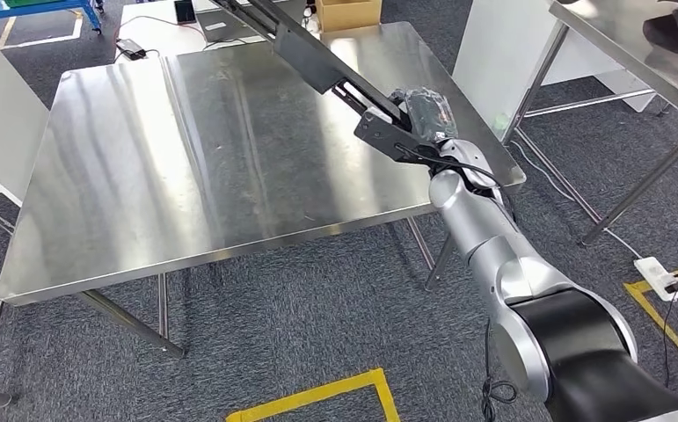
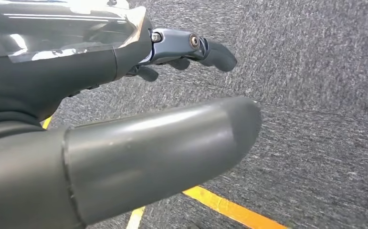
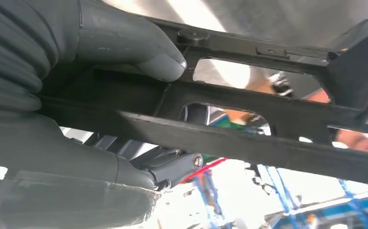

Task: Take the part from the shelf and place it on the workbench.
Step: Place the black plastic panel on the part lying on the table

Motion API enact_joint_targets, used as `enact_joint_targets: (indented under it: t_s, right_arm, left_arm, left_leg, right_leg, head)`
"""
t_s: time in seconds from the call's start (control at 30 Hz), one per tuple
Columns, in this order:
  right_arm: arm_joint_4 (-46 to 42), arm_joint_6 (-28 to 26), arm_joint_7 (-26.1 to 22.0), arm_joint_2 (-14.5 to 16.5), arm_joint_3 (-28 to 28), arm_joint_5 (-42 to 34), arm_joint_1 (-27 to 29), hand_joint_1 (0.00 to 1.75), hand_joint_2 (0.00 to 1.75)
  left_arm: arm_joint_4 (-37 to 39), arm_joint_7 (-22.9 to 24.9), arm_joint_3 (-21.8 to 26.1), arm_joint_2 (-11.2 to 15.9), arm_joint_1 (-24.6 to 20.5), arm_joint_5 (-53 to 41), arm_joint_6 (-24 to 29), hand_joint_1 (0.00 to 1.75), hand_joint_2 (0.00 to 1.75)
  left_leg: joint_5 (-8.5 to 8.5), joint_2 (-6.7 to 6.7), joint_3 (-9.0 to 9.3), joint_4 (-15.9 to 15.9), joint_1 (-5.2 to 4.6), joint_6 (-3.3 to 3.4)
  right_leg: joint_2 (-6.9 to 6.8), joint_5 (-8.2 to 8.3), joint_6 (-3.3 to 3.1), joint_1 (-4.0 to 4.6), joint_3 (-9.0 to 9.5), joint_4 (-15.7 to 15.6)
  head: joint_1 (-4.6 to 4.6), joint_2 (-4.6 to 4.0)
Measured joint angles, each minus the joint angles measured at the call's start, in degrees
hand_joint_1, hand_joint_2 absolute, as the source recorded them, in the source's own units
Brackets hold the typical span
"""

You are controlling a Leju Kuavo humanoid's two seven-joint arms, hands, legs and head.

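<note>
One steel worktop (image 1: 185,158) spans the head view, its far corners in view. One long black part (image 1: 317,61) slants above it, its upper end out of frame. The right hand (image 1: 423,119) grips its lower end, thumb (image 3: 139,45) pressed on the bar. The left hand (image 2: 191,47) hangs over carpet, fingers loosely apart, holding nothing.

Floor was grey carpet (image 1: 273,334), marked with yellow tape lines (image 1: 317,396). A white power strip (image 1: 660,277) lay on the tape at right, cable trailing. White panels (image 1: 493,53) stood beyond a steel table; a second steel table (image 1: 643,61) stood at far right with something dark on it. A cardboard box (image 1: 348,13) sat at the back, near a blue frame (image 1: 27,10). Overhead light glared off the steel
</note>
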Motion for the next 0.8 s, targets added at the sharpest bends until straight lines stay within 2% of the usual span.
enact_joint_targets:
  t_s: [0.07, 0.1, 0.13, 0.17, 0.23, 0.27, 0.3, 0.37, 0.4, 0.43, 0.47, 0.53, 0.57, 0.6, 0.63, 0.67, 0.73, 0.77, 0.8]
  right_arm:
    - [0.4, 0.15, 0.03, 0.24, 0.37, 0.16, -0.21, 1.75, 1.75]
    - [0.61, 0.22, 0.04, 0.33, 0.55, 0.25, -0.24, 1.75, 1.75]
    - [0.79, 0.29, 0.05, 0.43, 0.7, 0.33, -0.25, 1.75, 1.75]
    - [0.93, 0.33, 0.06, 0.5, 0.83, 0.38, -0.27, 1.75, 1.75]
    - [1.06, 0.37, 0.07, 0.56, 0.96, 0.51, -0.42, 1.75, 1.75]
    - [1.13, 0.42, 0.11, 0.55, 1.02, 0.6, -0.57, 1.75, 1.75]
    - [1.2, 0.49, 0.15, 0.55, 1.08, 0.68, -0.72, 1.75, 1.75]
    - [1.33, 0.7, 0.22, 0.66, 1.15, 0.79, -0.91, 1.75, 1.75]
    - [1.36, 0.79, 0.22, 0.69, 1.19, 0.82, -0.93, 1.75, 1.75]
    - [1.39, 0.86, 0.22, 0.68, 1.24, 0.86, -0.93, 1.75, 1.75]
    - [1.45, 0.89, 0.21, 0.63, 1.3, 0.89, -0.93, 1.75, 1.75]
    - [1.66, 0.92, 0.2, 0.4, 1.45, 0.89, -0.79, 1.75, 1.75]
    - [1.81, 0.93, 0.2, 0.3, 1.53, 0.89, -0.65, 1.75, 1.75]
    - [1.97, 0.95, 0.21, 0.19, 1.58, 0.9, -0.49, 1.75, 1.75]
    - [2.12, 0.95, 0.22, 0.13, 1.62, 0.9, -0.38, 1.75, 1.75]
    - [2.22, 0.96, 0.22, 0.09, 1.65, 0.91, -0.33, 1.75, 1.75]
    - [2.31, 0.96, 0.22, 0.03, 1.68, 0.91, -0.39, 1.75, 1.75]
    - [2.32, 0.96, 0.21, 0.03, 1.71, 0.9, -0.44, 1.75, 1.75]
    - [2.33, 0.96, 0.21, 0.03, 1.74, 0.9, -0.45, 1.75, 1.75]
  left_arm:
    - [0.01, 0.03, -0.02, 0.02, -0.06, -0.1, -0.07, 0.0, 0.0]
    - [0.02, 0.06, -0.02, 0.02, -0.05, -0.13, -0.08, 0.0, 0.0]
    - [0.03, 0.09, -0.03, 0.05, -0.03, -0.14, -0.09, 0.0, 0.0]
    - [0.03, 0.12, -0.04, 0.11, -0.02, -0.16, -0.1, 0.0, 0.0]
    - [0.03, 0.14, -0.11, 0.22, -0.08, -0.28, -0.2, 0.0, 0.0]
    - [0.03, 0.14, -0.17, 0.26, -0.13, -0.35, -0.28, 0.0, 0.0]
    - [0.03, 0.21, -0.21, 0.27, -0.17, -0.4, -0.34, 0.0, 0.0]
    - [0.03, 0.48, -0.25, 0.28, -0.21, -0.41, -0.41, 0.0, 0.0]
    - [0.03, 0.63, -0.24, 0.27, -0.2, -0.38, -0.43, 0.0, 0.0]
    - [0.03, 0.74, -0.24, 0.26, -0.22, -0.32, -0.46, 0.0, 0.0]
    - [0.03, 0.81, -0.24, 0.27, -0.26, -0.25, -0.49, 0.0, 0.0]
    - [0.03, 0.88, -0.24, 0.32, -0.36, -0.15, -0.54, 0.0, 0.0]
    - [0.03, 0.88, -0.24, 0.34, -0.39, -0.15, -0.55, 0.0, 0.0]
    - [0.04, 0.89, -0.24, 0.34, -0.39, -0.15, -0.58, 0.0, 0.0]
    - [0.04, 0.91, -0.23, 0.32, -0.38, -0.15, -0.61, 0.0, 0.0]
    - [0.05, 0.93, -0.23, 0.29, -0.38, -0.14, -0.63, 0.0, 0.0]
    - [0.06, 0.97, -0.22, 0.24, -0.37, -0.14, -0.67, 0.0, 0.0]
    - [0.07, 0.97, -0.22, 0.24, -0.38, -0.15, -0.67, 0.0, 0.0]
    - [0.07, 0.97, -0.22, 0.24, -0.35, -0.15, -0.67, 0.0, 0.0]
  left_leg:
    - [-2.85, 1.0, -3.61, 7.07, 0.42, -0.56]
    - [-2.97, 1.19, -4.53, 8.63, 0.63, -0.78]
    - [-2.08, 1.42, -4.35, 8.05, 0.81, -0.94]
    - [-0.37, 1.85, -2.96, 5.26, 0.95, -1.02]
    - [2.88, 3.77, 1.28, -2.51, 0.9, -0.91]
    - [3.65, 4.39, 2.75, -5.19, 0.75, -0.64]
    - [3.8, 4.65, 3.45, -6.47, 0.55, -0.31]
    - [3.68, 3.58, 3.48, -6.77, 0.2, 0.55]
    - [3.79, 3.08, 3.61, -6.94, 0.15, 0.99]
    - [3.96, 2.64, 3.76, -7.16, 0.16, 1.5]
    - [4.11, 2.24, 3.9, -7.37, 0.23, 1.97]
    - [4.2, 1.28, 3.94, -7.5, 0.3, 2.57]
    - [4.18, 0.7, 3.93, -7.48, 0.29, 2.66]
    - [4.16, 0.06, 3.94, -7.47, 0.27, 2.7]
    - [4.16, -0.59, 3.95, -7.43, 0.26, 2.7]
    - [4.16, -1.2, 3.98, -7.39, 0.26, 2.68]
    - [4.1, -2.27, 3.96, -7.22, 0.15, 2.51]
    - [4.05, -2.73, 3.9, -7.12, 0.05, 2.32]
    - [4.03, -3.11, 3.82, -7.05, -0.04, 2.08]
  right_leg:
    - [-0.96, -0.12, -0.21, 0.07, 0.09, 0.02]
    - [-1.49, -0.16, -0.24, 0.06, 0.11, 0.03]
    - [-1.98, -0.23, -0.19, 0.04, 0.15, 0.04]
    - [-2.47, -0.32, -0.08, 0.01, 0.23, 0.06]
    - [-3.34, -0.66, 0.43, 0.26, 0.46, 0.15]
    - [-3.76, -0.85, 0.74, 0.49, 0.57, 0.19]
    - [-4.17, -1.03, 1.05, 0.74, 0.7, 0.18]
    - [-5.11, -1.27, 1.7, 1.03, 1.05, 0.01]
    - [-5.0, -1.52, 2.03, 1.02, 1.02, 0.22]
    - [-4.2, -2.12, 2.21, 0.97, 0.58, 1.19]
    - [-3.04, -3.24, 2.21, 0.87, -0.53, 3.4]
    - [-0.8, -6.42, 1.89, 0.61, -4.47, 11.22]
    - [-0.41, -7.69, 1.91, 0.6, -6.55, 15.14]
    - [-0.23, -8.17, 2.14, 0.62, -7.94, 17.47]
    - [-0.12, -7.62, 2.54, 0.65, -8.19, 17.34]
    - [0.03, -6.22, 3.01, 0.66, -7.26, 14.85]
    - [1.0, -2.55, 3.63, 0.52, -3.42, 6.25]
    - [1.46, -1.27, 3.54, 0.49, -1.87, 2.97]
    - [1.77, -0.57, 3.24, 0.5, -0.97, 1.08]
  head:
    - [-0.03, 0.0]
    - [-0.03, 0.0]
    - [-0.04, 0.0]
    - [-0.04, 0.0]
    - [-0.08, 0.0]
    - [0.04, 0.0]
    - [0.14, 0.0]
    - [0.39, 0.0]
    - [0.39, 0.0]
    - [0.39, 0.0]
    - [0.43, 0.0]
    - [0.48, 0.0]
    - [0.52, 0.0]
    - [0.51, 0.0]
    - [0.51, 0.0]
    - [0.52, 0.0]
    - [0.52, 0.0]
    - [0.51, 0.0]
    - [0.47, 0.0]
